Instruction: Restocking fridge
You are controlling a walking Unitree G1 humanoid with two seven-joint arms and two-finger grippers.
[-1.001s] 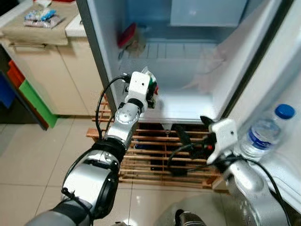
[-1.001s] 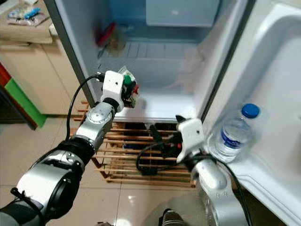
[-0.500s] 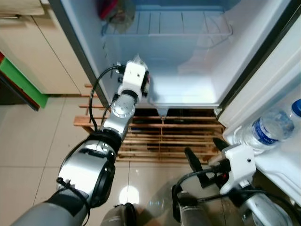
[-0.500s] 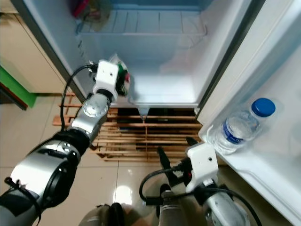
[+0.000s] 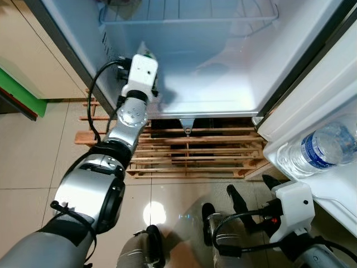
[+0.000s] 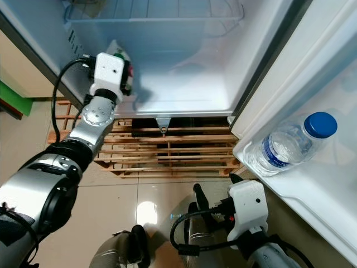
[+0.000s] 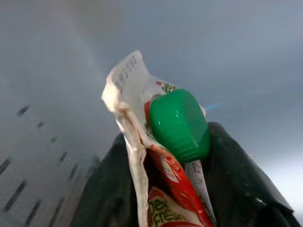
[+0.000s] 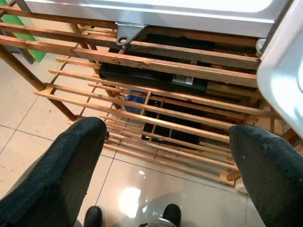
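My left gripper [image 5: 146, 54] is shut on a white and red sauce pouch [image 7: 142, 123] with a green cap [image 7: 180, 125]. It holds the pouch inside the open fridge [image 5: 223, 84], low down by the left wall, just above the compartment floor. My right gripper [image 8: 165, 156] is open and holds nothing. It hangs low in front of the fridge, over the wooden pallet [image 8: 156, 66] and the floor tiles. A clear water bottle [image 5: 321, 151] with a blue cap stands in the door shelf [image 6: 290, 190] on the right.
A wire shelf [image 5: 189, 11] spans the fridge above the left gripper. The fridge stands on the slatted pallet [image 5: 189, 153], with dark items under it. A beige cabinet with a green panel [image 5: 22, 97] stands to the left. Glossy floor tiles [image 5: 33, 167] lie in front.
The camera has tilted down and closer. My left gripper has carried the pouch from the fridge's front edge in beside the left wall. My right gripper has dropped from the fridge front towards the floor.
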